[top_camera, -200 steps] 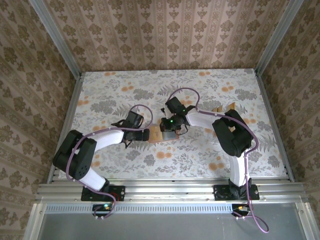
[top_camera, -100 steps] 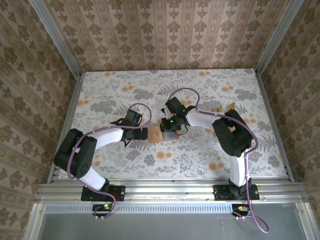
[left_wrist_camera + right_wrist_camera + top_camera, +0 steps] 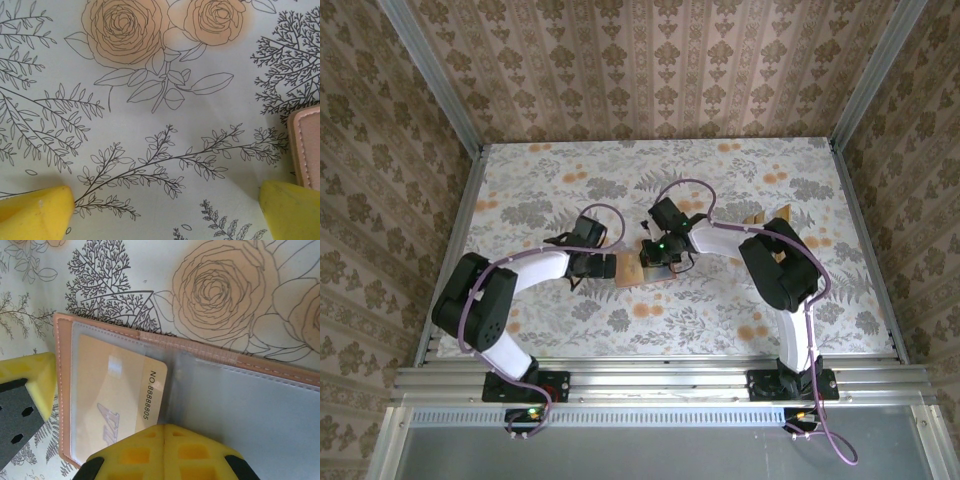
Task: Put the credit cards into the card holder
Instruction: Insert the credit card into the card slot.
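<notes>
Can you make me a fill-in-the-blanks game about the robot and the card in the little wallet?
1. The fingers of the left end effector are coloured ____.
2. The last digit of the number printed on the credit card is ____.
3. The card holder lies ____ (open or shut) on the table, with the credit card tucked partway inside.

Missing words: yellow; 5; open.
</notes>
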